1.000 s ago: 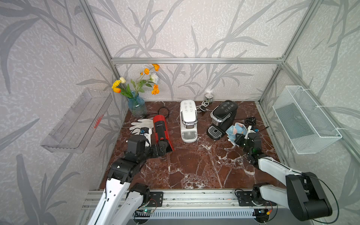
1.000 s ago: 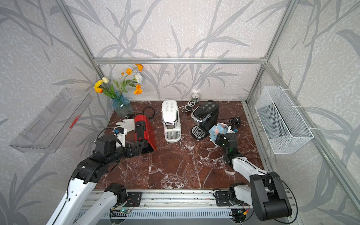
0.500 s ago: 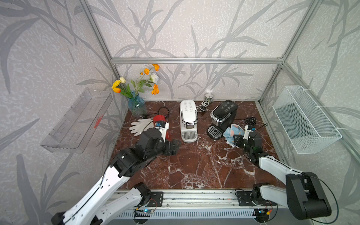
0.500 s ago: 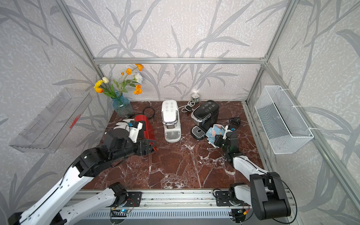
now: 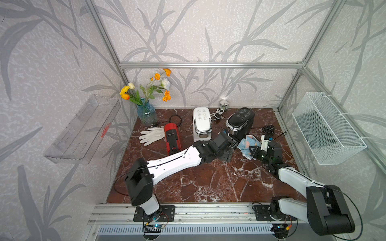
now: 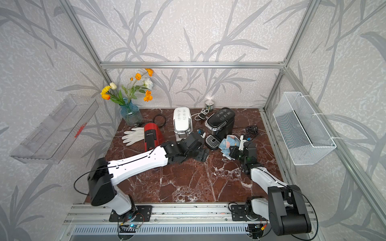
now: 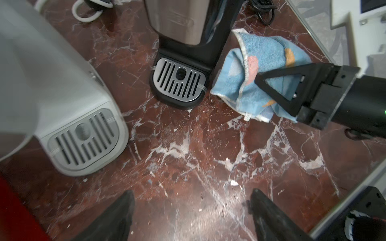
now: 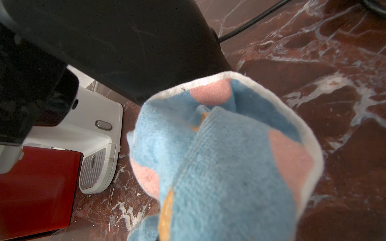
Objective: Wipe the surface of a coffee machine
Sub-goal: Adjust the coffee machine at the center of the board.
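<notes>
Gripping the blue cloth (image 5: 247,143) in the closed jaws of your right gripper (image 5: 253,153), you are holding it just beside the black coffee machine (image 5: 240,121). Your left gripper (image 7: 192,200) is hovering, jaws open and empty, over the worktop (image 7: 188,150) before its drip tray (image 7: 178,80).

The right pincer (image 5: 252,153) grips the blue cloth (image 5: 247,143) beside the black coffee machine (image 5: 240,121)

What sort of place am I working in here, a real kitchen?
Probably a staged robot test cell, not a kitchen: an aluminium frame holds wallpapered panels, a red coffee machine, a white one and a black one share one marble-look tabletop, and a mounting rail runs along the front.
</notes>
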